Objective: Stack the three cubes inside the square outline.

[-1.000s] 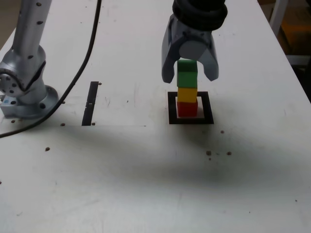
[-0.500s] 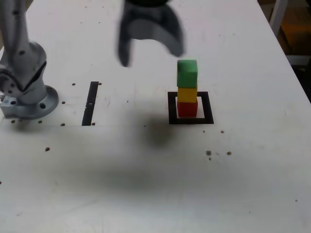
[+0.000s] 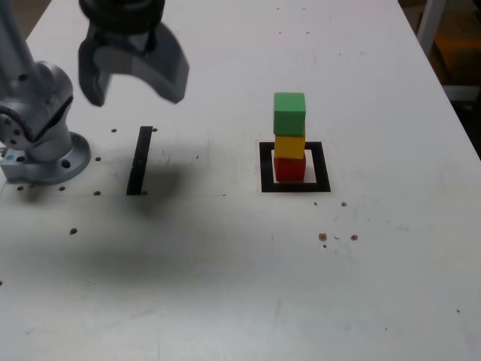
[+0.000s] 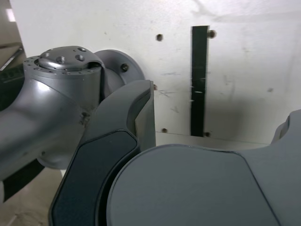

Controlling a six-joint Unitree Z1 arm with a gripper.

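Observation:
The three cubes stand as one tower in the exterior view: the red cube [image 3: 289, 168] at the base, the yellow cube [image 3: 289, 145] on it, the green cube [image 3: 289, 113] on top. The tower rests inside the square outline [image 3: 265, 167] of black tape. My gripper [image 3: 134, 84] hangs in the air far off toward the exterior view's left, above the straight tape strip, open and holding nothing. The wrist view shows none of the cubes, only a gripper finger [image 4: 117, 155] and the arm's base.
A straight black tape strip [image 3: 140, 159] lies on the white table [image 3: 225, 278] near the arm's base [image 3: 37, 128]; the strip [image 4: 199, 80] also shows in the wrist view. Small dark specks dot the table. The table's right edge runs near a white frame [image 3: 432, 22].
The gripper let go of the green cube, opened wide and swung away toward the exterior view's left. The tower stayed standing in the outline.

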